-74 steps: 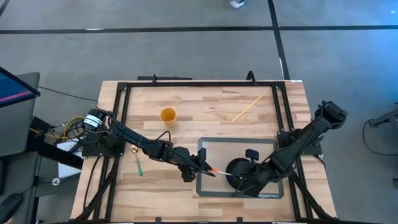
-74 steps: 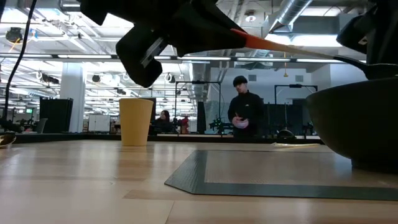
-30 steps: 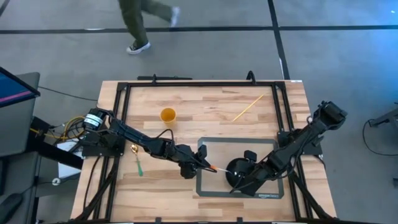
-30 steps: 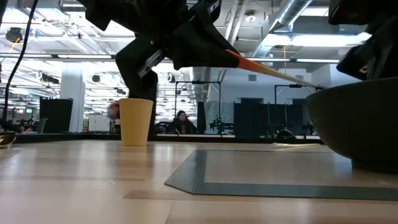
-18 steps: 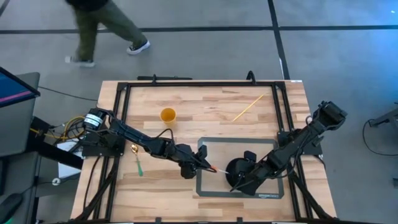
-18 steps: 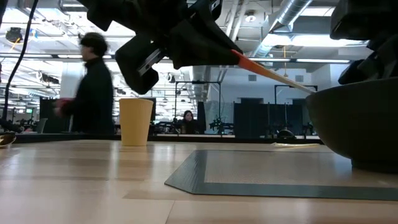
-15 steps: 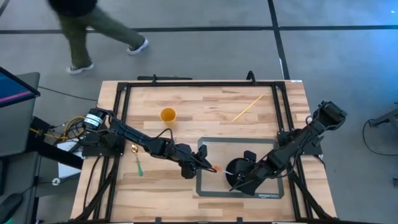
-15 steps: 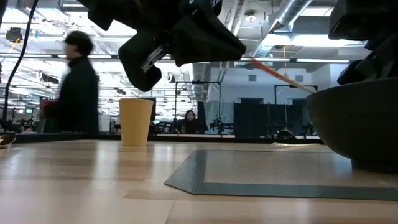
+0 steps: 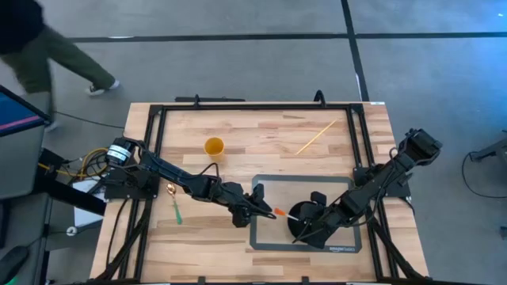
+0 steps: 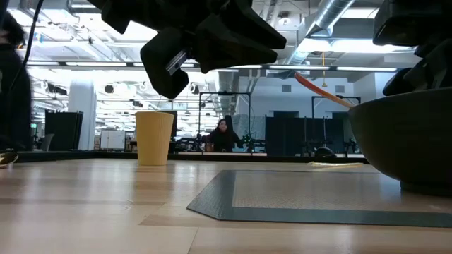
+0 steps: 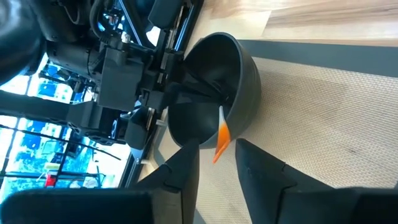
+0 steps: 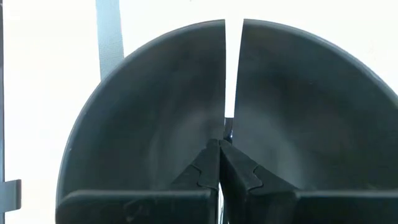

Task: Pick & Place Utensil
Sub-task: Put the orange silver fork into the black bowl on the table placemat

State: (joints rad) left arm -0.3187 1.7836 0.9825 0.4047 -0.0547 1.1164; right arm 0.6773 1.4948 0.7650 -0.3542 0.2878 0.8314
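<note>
A black bowl [image 9: 310, 214] stands on the grey mat [image 9: 263, 187] near the table's front. A white utensil with an orange handle end [image 11: 221, 127] leans on the bowl's rim, white end inside and orange end [image 10: 305, 80] sticking out toward my left gripper. My left gripper [image 9: 267, 212] hangs just left of the bowl, open; in the left wrist view its fingers [image 11: 186, 177] stand on either side of the orange end, apart from it. My right gripper [image 9: 304, 234] is inside the bowl, shut at the utensil's inner end. My right gripper is shut inside the bowl, slanting down from the table's right. In the right wrist view its fingers [image 12: 208, 165] meet in front of the bowl's inner wall [image 12: 155, 112] and hide the place of contact. The bowl's base rests on the mat [image 10: 282, 201].
A yellow cup [image 9: 214, 146] stands at the table's middle left and a thin wooden stick [image 9: 315, 136] lies at the far right. A green-handled utensil [image 9: 177, 207] lies by the left arm. A person [image 9: 32, 47] walks on the floor beyond the far left corner.
My left gripper has opened and let go of the utensil without shifting. The utensil has slid away from the fingers toward the bowl and now leans on its rim, orange end up. The person has walked leftward beyond the table.
</note>
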